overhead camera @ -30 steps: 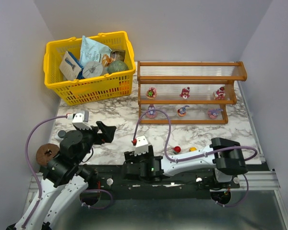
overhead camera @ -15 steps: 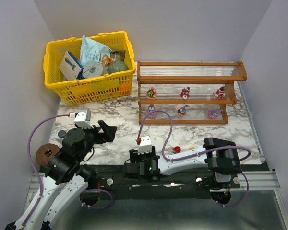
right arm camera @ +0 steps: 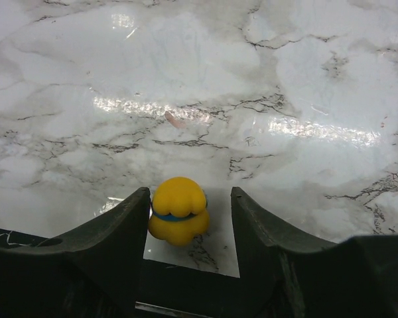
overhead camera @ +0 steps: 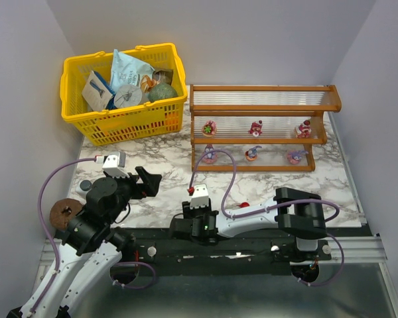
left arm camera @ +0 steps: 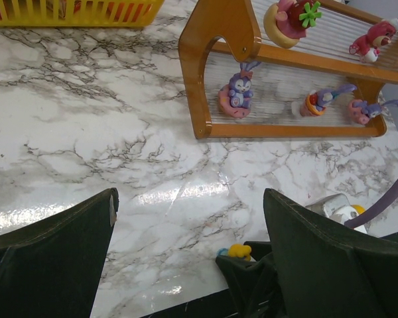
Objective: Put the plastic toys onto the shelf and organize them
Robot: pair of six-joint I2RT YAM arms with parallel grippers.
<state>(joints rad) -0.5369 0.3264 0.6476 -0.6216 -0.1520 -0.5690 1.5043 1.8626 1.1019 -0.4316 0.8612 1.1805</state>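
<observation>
Right tool (right arm camera: 189, 193): jaws partly spread astride a small round yellow plastic toy with a blue band (right arm camera: 179, 211), which sits at the near edge of the white marbled surface (right arm camera: 265, 79). One finger touches the toy; there is a gap at the other.

Left tool (left arm camera: 192, 252): spread wide, gripping nothing, above the surface.

Small red toy (overhead camera: 244, 205): on the surface beside the right arm.

Orange-brown wooden stepped shelf (overhead camera: 265, 88), farther back: pink and purple figurines (overhead camera: 255, 128), three on each of the two lower tiers.

I saw the shelf (overhead camera: 260, 107) upright: three pink figurines (overhead camera: 255, 127) on its middle tier, three purple ones (overhead camera: 252, 154) below. A round yellow toy (right arm camera: 179, 211) stood on the table (right arm camera: 265, 73).
</observation>
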